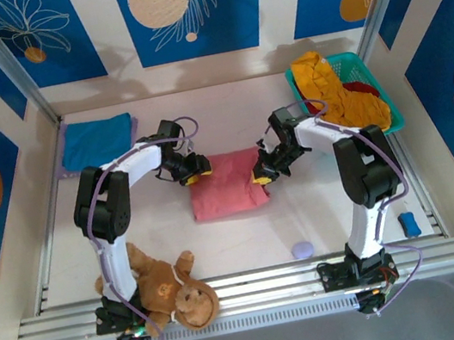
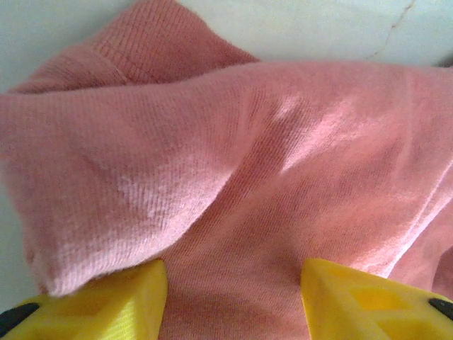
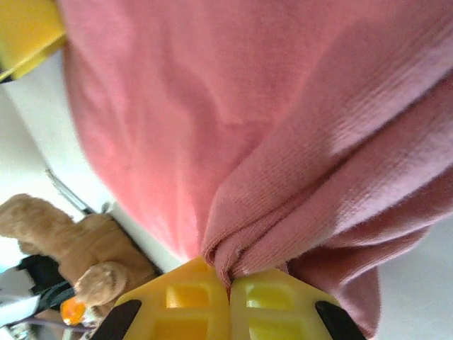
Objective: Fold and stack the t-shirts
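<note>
A salmon-pink t-shirt lies folded into a rough square at the middle of the table. My left gripper is at its back-left corner. In the left wrist view that gripper is open, its yellow fingertips wide apart over the pink cloth. My right gripper is at the shirt's right edge. Up close, the right gripper is shut on a bunched fold of the pink shirt. A folded blue t-shirt lies at the back left. Mustard-yellow and dark red shirts sit in the basket.
The teal mesh basket stands at the back right. A brown plush monkey lies by the left arm's base, also seen as the monkey in the right wrist view. A small lilac object and a blue one lie near the front edge.
</note>
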Robot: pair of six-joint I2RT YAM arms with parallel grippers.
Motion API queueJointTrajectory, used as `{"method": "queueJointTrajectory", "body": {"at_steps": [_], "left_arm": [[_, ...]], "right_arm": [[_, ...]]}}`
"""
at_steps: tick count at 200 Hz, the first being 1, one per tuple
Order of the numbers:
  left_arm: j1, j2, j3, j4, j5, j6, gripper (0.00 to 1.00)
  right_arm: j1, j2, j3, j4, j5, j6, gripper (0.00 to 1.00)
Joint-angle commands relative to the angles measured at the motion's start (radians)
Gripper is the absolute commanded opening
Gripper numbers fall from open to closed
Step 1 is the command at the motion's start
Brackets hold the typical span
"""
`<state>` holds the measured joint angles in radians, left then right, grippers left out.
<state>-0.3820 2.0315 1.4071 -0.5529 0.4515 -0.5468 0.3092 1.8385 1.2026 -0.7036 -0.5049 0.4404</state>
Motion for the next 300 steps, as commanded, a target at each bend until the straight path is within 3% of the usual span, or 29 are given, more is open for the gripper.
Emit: {"method": "queueJointTrajectory", "body": {"at_steps": [1, 55, 87, 115, 145, 184, 223, 248, 273, 281, 300], "left_arm": [[0.005, -0.007, -0.035, -0.033, -0.019, 0.013, 0.54], [0.008, -0.012, -0.063, -0.027, -0.023, 0.018, 0.54], [0.019, -0.012, -0.085, -0.026, -0.031, 0.023, 0.54], [0.026, -0.020, -0.104, -0.024, -0.036, 0.031, 0.54], [0.028, -0.024, -0.105, -0.033, -0.040, 0.037, 0.55], [0.028, -0.025, -0.091, -0.039, -0.039, 0.042, 0.55], [0.027, -0.030, -0.079, -0.045, -0.032, 0.044, 0.55], [0.028, -0.032, -0.077, -0.043, -0.030, 0.044, 0.55], [0.028, -0.028, -0.078, -0.041, -0.027, 0.042, 0.55], [0.028, -0.027, -0.080, -0.041, -0.026, 0.042, 0.55], [0.026, -0.030, -0.084, -0.033, -0.022, 0.035, 0.55]], "right_arm": [[-0.022, -0.071, -0.057, 0.091, -0.192, 0.050, 0.01], [-0.116, -0.082, -0.323, 0.336, -0.314, 0.162, 0.00], [-0.133, -0.047, -0.389, 0.378, -0.299, 0.181, 0.00], [-0.135, -0.007, -0.400, 0.342, -0.197, 0.166, 0.00], [-0.124, -0.013, -0.400, 0.280, -0.075, 0.149, 0.11], [-0.088, -0.140, -0.397, 0.165, 0.029, 0.131, 0.30], [-0.044, -0.310, -0.347, -0.004, 0.117, 0.118, 0.33], [-0.039, -0.351, -0.325, 0.006, 0.072, 0.137, 0.27], [-0.035, -0.279, -0.296, 0.077, -0.028, 0.157, 0.16], [-0.029, -0.248, -0.284, 0.085, -0.035, 0.159, 0.16], [-0.011, -0.184, -0.255, 0.073, 0.006, 0.149, 0.30]]}}
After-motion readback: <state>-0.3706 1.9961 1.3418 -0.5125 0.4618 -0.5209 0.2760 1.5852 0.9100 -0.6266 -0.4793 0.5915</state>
